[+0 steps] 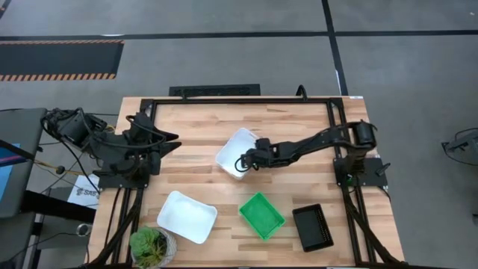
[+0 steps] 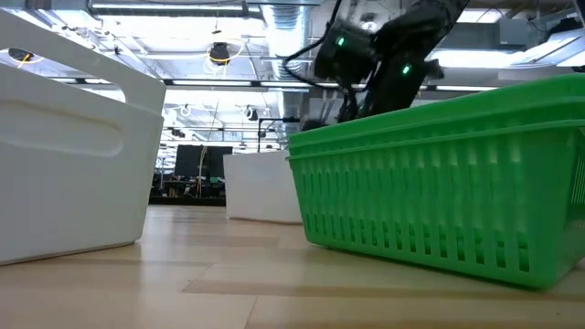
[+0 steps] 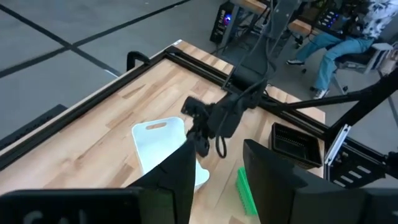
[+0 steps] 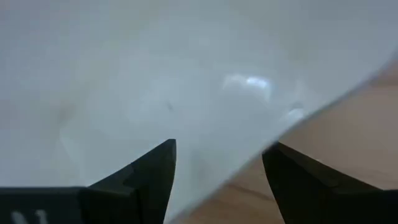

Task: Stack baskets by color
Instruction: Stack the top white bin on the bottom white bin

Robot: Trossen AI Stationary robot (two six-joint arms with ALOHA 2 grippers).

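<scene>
The left gripper (image 1: 166, 143), fingers parted around nothing, waited at the table's left edge. At centre, the right gripper (image 1: 243, 162) was closing, its spread fingers straddling the rim of a white basket (image 1: 233, 149) on the table (image 1: 194, 119).

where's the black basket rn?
High view: the black basket sits at the table's front right corner, just right of the green basket, on the right arm's side.

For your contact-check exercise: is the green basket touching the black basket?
Apart. The high view shows bare wood between the green basket and the black basket.
</scene>
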